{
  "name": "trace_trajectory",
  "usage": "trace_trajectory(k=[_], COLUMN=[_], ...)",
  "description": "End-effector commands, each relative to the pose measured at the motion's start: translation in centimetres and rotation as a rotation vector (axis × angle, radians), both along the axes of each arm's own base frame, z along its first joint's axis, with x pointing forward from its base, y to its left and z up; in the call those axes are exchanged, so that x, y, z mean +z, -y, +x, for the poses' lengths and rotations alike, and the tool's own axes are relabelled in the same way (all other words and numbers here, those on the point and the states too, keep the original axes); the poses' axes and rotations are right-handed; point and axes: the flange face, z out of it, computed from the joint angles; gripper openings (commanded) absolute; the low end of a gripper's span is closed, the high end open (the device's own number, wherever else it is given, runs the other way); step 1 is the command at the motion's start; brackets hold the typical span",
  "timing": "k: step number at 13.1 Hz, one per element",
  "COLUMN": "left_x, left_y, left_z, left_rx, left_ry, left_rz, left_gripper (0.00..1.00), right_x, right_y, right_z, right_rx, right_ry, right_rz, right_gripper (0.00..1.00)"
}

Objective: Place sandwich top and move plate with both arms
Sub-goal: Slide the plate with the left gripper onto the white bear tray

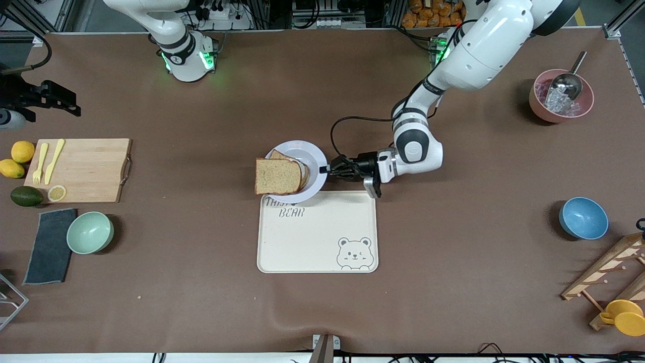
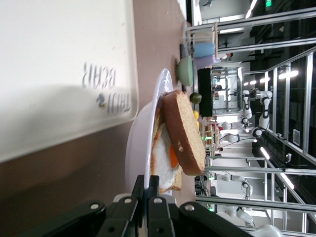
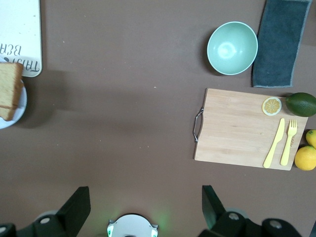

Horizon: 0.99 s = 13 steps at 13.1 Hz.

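Beside tray [image 1: 317, 237]: left end effector [image 1: 327, 170] clamps plate [image 1: 315, 154] rim | right end effector [image 3: 143, 207] released, waiting | risk: sandwich top [image 1: 277, 176] overhangs, may slide.

The sandwich top [image 1: 277, 176] hides most of the egg slice [image 2: 165, 163] beneath.

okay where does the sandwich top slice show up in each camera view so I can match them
Front view: the sandwich top lies on the plate at mid-table, with the left gripper shut on the rim.
Left wrist view: seen edge-on, stacked over the egg slice.
Right wrist view: cut off at the picture's edge.
Shared landmark: the bear tray beside the plate.
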Motion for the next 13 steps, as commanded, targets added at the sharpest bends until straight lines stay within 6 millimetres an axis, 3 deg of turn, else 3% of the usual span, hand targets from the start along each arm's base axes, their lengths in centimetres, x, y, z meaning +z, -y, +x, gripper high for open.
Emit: trace_trajectory(k=[1,4,6,8,10,13], left_x=[2.8,4.6,6.7,7.1,4.6,-0.7], left_y=[-2.2,-5.6,-8.5,-10.2,-12.4,-13.7], left_z=[2.2,6.3,10.8,13.6,15.7,16.6], left_rx=[0.009,0.008,0.004,0.007,0.025,0.043], left_ry=[0.045,0.057,0.081,0.036,0.030,-0.009], left_rz=[-0.031,-0.051,-0.059,-0.092,-0.100,-0.096], left_gripper=[0.00,0.00,0.00,0.00,0.00,0.00], right_x=[0.7,1.0,0.9,0.8,0.6,1.4], right_y=[0.9,5.3,8.2,8.0,7.6,7.3], right_z=[-0.7,-1.3,-1.9,-1.8,-1.9,-2.3], right_rx=[-0.006,-0.018,-0.034,-0.032,-0.026,-0.022], right_ry=[0.003,0.006,0.000,0.007,-0.004,0.011], right_rz=[-0.027,-0.023,0.010,0.025,0.027,0.025], right_gripper=[1.00,1.00,1.00,1.00,1.00,1.00])
